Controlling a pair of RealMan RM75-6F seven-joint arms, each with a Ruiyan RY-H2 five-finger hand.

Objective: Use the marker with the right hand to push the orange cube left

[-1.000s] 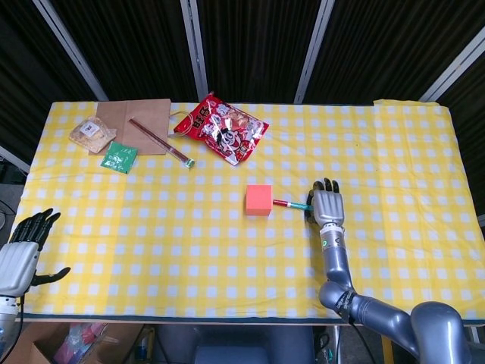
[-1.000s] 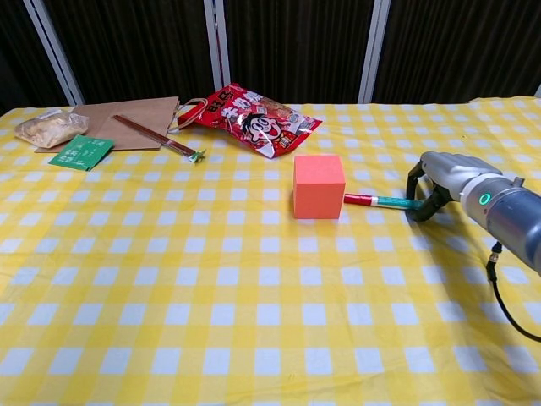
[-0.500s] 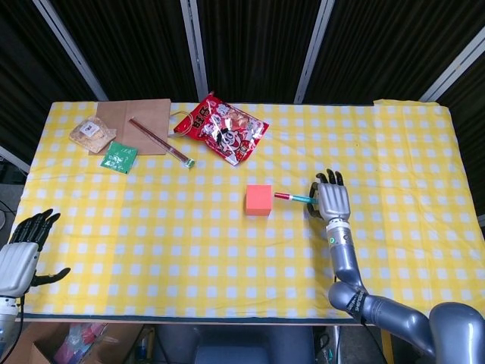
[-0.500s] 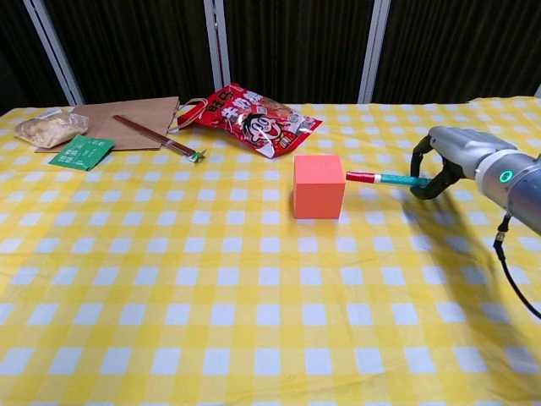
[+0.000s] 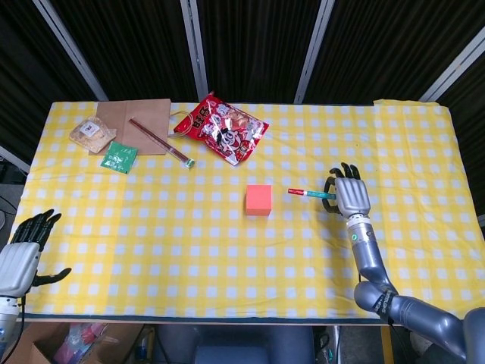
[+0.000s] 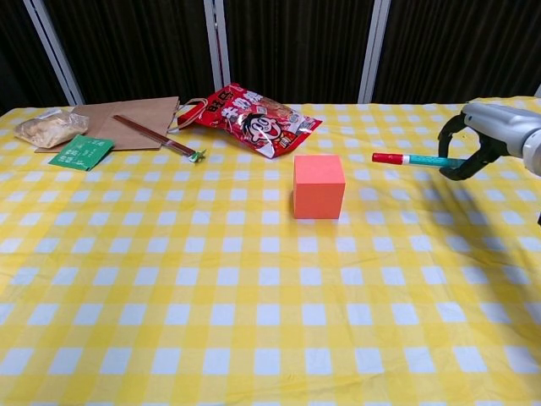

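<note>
Right hand (image 5: 350,195) sits over the right part of the table, fingers curled around the teal end of the marker (image 5: 308,192); in the chest view the same hand (image 6: 490,135) is at the right edge of the frame with the fingers (image 6: 463,161) hooked over the marker (image 6: 412,159). Marker is roughly level, red cap pointing left toward the orange cube (image 5: 258,199). Cap tip is clear of the cube, with a gap of bare cloth between them. Chest view shows the marker held off the cloth, shadow on the checks below and to the right.

Orange cube (image 6: 319,186) stands flat on the yellow checked tablecloth (image 5: 189,243), about table centre, left of the marker tip.

Left hand (image 5: 24,250) is at the lower-left corner in the head view, over the left table edge, fingers apart, holding nothing. Not visible in the chest view.

Far side of the table: red snack bag (image 5: 221,127) behind the cube, brown paper bag (image 5: 144,115) to its left with a pair of chopsticks (image 5: 161,142) lying diagonally across it and onto the cloth. Small green packet (image 5: 120,157) just beside the paper bag's near-left corner, clear-wrapped snack (image 5: 92,132) at the far-left.
</note>
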